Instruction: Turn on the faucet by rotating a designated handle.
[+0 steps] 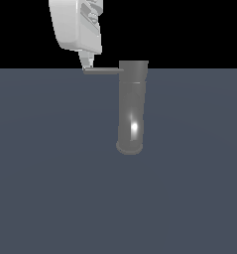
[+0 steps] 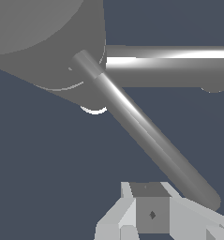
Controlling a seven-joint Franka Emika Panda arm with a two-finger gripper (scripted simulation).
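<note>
The faucet (image 1: 133, 106) is a tall grey cylinder with a bright highlight, standing upright on the dark floor in the middle of the exterior view. The handle (image 1: 103, 71), a thin round grey rod, sticks out from its top toward the exterior view's left. My white gripper (image 1: 86, 64) comes down from above, its tip right at the handle's free end. In the wrist view the handle (image 2: 146, 131) runs diagonally from the faucet top (image 2: 38, 42) to end beside my gripper (image 2: 152, 208). The fingers look pressed together with nothing between them.
In the wrist view a second, thicker shiny bar (image 2: 169, 65) projects from the faucet body. The dark blue-grey floor (image 1: 50, 188) spreads flat around the faucet's base ring (image 1: 129, 148).
</note>
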